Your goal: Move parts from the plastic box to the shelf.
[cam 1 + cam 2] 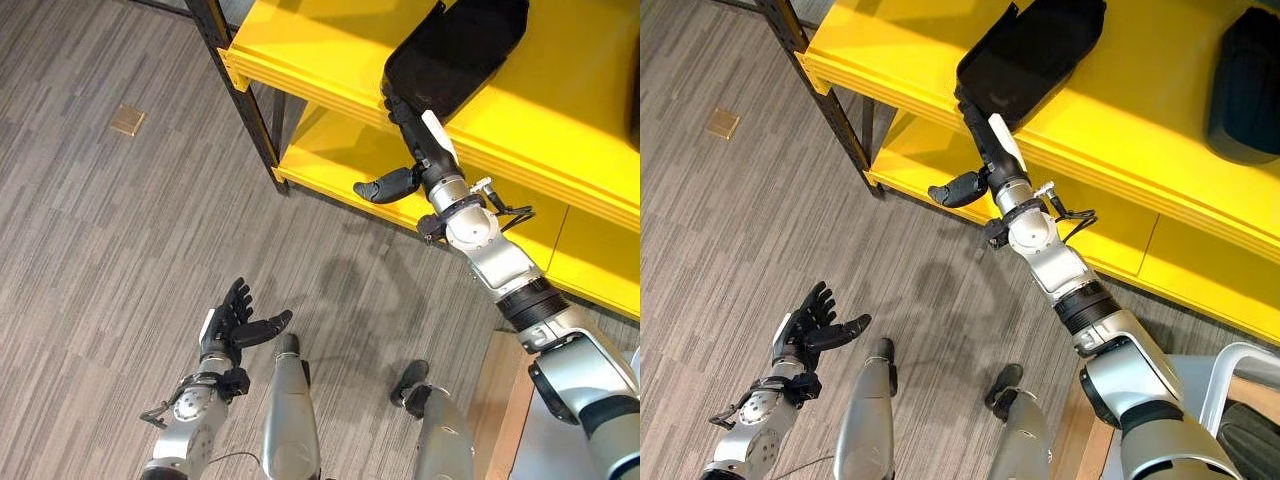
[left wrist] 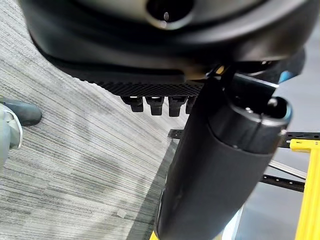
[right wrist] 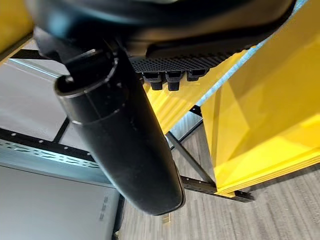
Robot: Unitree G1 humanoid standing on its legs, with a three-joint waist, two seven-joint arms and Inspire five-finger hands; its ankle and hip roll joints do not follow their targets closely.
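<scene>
The right robot hand [image 1: 420,135] has its fingers against the near end of the black part [image 1: 455,50] on the shelf [image 1: 560,100]

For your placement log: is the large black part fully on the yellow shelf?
Yes. The large black part lies within the yellow shelf edge, right hand at its near end.

the right hand [image 1: 415,140] reaches up to the front edge of the yellow shelf [image 1: 560,110], its fingers against the near end of a black part [image 1: 455,45] lying on the upper level; whether they grip it cannot be told, while the thumb juts out to the side, clear of the part. the left hand [image 1: 232,322] hangs over the grey striped floor [image 1: 90,230], fingers spread and holding nothing. a small tan square [image 1: 127,120] lies on the floor, well apart from both hands.
</scene>
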